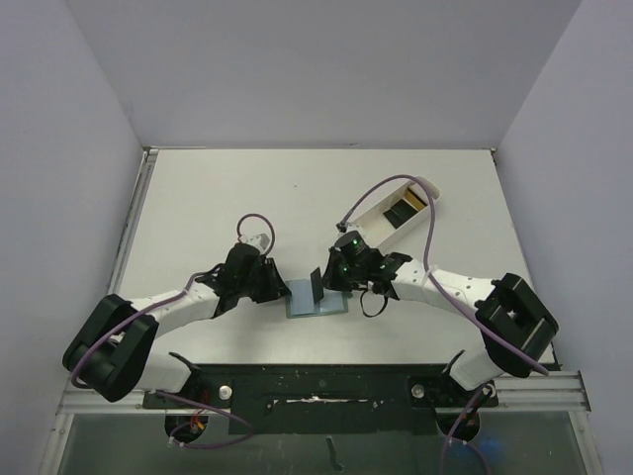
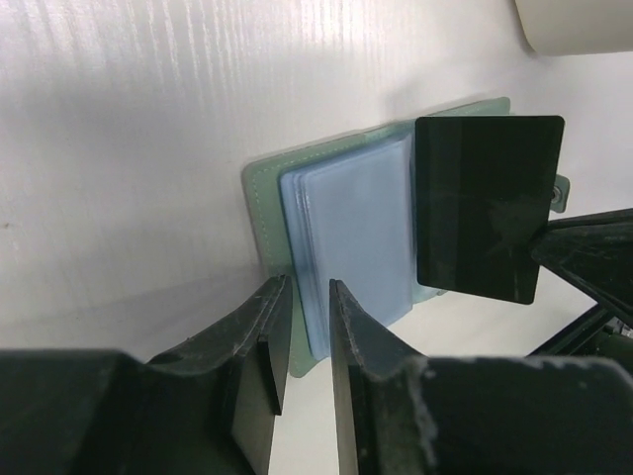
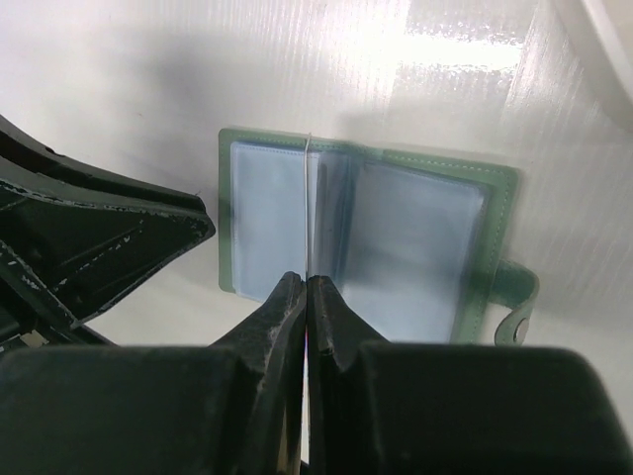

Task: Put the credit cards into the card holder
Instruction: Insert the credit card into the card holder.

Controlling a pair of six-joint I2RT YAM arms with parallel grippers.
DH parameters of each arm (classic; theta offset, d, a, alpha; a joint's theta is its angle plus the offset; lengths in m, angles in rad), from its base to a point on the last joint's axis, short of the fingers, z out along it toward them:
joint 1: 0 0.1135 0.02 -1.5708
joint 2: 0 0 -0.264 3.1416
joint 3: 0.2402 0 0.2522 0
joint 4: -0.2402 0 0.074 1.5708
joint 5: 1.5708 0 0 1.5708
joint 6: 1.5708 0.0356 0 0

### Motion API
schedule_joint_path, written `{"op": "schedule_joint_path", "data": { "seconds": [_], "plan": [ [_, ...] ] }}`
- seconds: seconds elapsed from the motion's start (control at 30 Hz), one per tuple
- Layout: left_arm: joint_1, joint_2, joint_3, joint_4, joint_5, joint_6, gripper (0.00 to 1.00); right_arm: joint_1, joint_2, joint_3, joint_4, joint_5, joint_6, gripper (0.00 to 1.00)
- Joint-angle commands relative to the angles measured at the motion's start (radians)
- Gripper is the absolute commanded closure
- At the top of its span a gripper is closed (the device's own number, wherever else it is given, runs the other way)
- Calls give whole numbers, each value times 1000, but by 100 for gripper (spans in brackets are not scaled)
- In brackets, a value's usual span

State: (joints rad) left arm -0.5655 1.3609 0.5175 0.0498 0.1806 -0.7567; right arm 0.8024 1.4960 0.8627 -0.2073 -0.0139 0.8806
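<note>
Credit cards (image 1: 403,211), thin black rectangular plastic: some lie in the long white oblong tray (image 1: 374,203). One is pinched upright by the closed right gripper (image 3: 307,294) over the open grey-green folding card holder (image 3: 415,247), flat mid-table. Visible bluish pockets look empty. Left gripper (image 2: 307,289) has its jaws slightly parted at the holder's edge.

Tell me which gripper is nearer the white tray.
Right. The right gripper is just near-left of the tray, over the card holder, pinching a black card; the left gripper sits at the holder's left edge, farther off.
</note>
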Motion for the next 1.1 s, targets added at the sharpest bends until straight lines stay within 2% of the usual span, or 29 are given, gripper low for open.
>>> {"op": "schedule_joint_path", "data": {
  "seconds": [0.0, 0.17, 0.73, 1.07],
  "plan": [
    [6, 3, 27, 80, 63, -17, 79, 19, 9, 57, -17, 65, 11, 100],
    [6, 44, 17, 119, 83, -26, 81, 21, 15, 51, 6, 56, 8, 100],
    [4, 100, -3, 96, 48, -4, 95, 14, 46, -1, 71, -12, 27, 100],
    [4, 103, -12, 97, 47, 0, 96, 9, 46, -43, 63, -12, 29, 100]
  ]
}}
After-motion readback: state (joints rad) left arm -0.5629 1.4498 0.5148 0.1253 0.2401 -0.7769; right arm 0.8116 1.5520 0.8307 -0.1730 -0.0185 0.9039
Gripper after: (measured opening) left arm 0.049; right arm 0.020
